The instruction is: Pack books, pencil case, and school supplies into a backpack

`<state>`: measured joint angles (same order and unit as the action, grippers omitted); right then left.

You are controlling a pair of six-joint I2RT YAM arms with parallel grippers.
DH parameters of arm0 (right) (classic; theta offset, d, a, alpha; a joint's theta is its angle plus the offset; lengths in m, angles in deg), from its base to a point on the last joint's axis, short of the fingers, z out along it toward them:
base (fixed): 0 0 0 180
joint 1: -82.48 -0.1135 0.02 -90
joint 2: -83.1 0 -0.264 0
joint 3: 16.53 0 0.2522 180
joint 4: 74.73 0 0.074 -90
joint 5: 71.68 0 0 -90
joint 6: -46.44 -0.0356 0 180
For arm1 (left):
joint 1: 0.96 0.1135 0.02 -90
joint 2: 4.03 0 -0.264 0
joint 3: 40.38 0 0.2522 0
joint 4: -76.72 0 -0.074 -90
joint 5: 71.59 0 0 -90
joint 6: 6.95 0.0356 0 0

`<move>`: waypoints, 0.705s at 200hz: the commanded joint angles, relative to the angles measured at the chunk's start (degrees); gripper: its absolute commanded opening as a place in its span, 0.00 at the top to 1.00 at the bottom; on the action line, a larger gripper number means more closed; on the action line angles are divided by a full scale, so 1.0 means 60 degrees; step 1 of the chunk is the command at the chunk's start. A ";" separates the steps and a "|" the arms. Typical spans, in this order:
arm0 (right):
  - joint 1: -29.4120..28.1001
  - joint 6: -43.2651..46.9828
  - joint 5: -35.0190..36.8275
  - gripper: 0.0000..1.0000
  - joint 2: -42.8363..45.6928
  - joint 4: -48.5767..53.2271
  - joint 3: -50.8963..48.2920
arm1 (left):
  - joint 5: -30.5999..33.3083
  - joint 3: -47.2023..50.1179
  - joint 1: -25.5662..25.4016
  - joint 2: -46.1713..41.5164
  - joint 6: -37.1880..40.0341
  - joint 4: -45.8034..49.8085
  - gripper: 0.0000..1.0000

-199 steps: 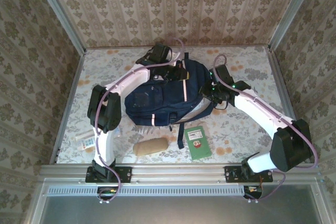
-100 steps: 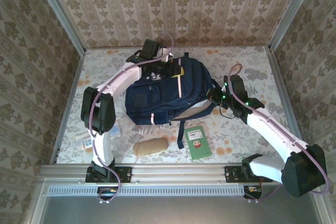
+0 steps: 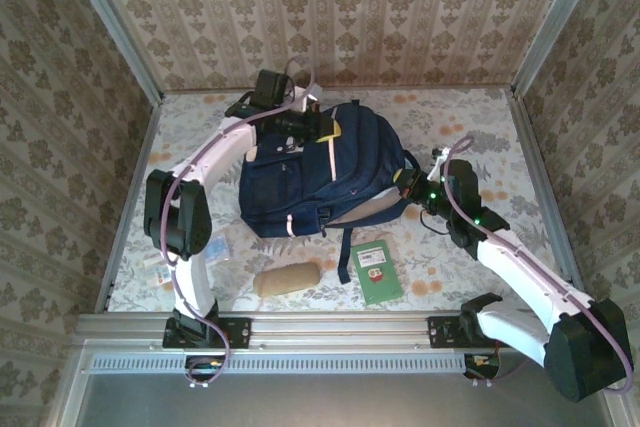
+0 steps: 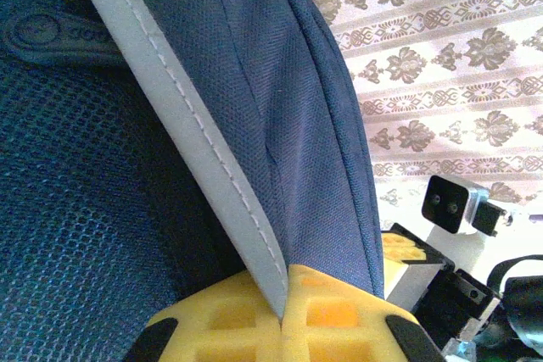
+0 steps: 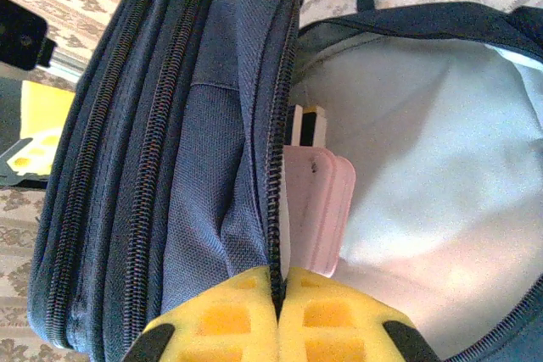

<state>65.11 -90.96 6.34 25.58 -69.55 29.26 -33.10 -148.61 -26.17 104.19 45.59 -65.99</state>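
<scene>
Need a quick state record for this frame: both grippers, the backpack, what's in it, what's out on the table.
left gripper: shut, pinching backpack fabric at a pale stripe, at the bag's far end
right gripper: shut on the zipper edge of the backpack's main opening
backpack: lying on the table, main compartment gaping, pale lining showing
inside: flat pink item just inside the opening
on table: green book and tan pencil case, both on the near side of the backpack
</scene>
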 commanded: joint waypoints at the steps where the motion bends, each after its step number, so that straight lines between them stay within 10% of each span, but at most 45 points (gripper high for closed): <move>1: 0.0396 0.0304 0.0298 0.86 0.0055 -0.0260 -0.0312 | 0.0807 -0.0088 0.0940 -0.0677 -0.0126 -0.0823 1.00; 91: 0.0511 0.0722 -0.1090 0.72 -0.0844 -0.0229 0.0554 | 0.0599 0.0041 0.1057 -0.0914 -0.0302 -0.0900 1.00; 141: 0.0049 0.1295 -0.0237 0.50 -0.1351 0.3408 0.3499 | 0.0691 0.0178 0.0717 -0.0722 -0.0276 -0.1013 1.00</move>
<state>66.22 -85.87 3.45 20.05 -59.96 40.97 -28.00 -147.46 -20.84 101.55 44.00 -69.23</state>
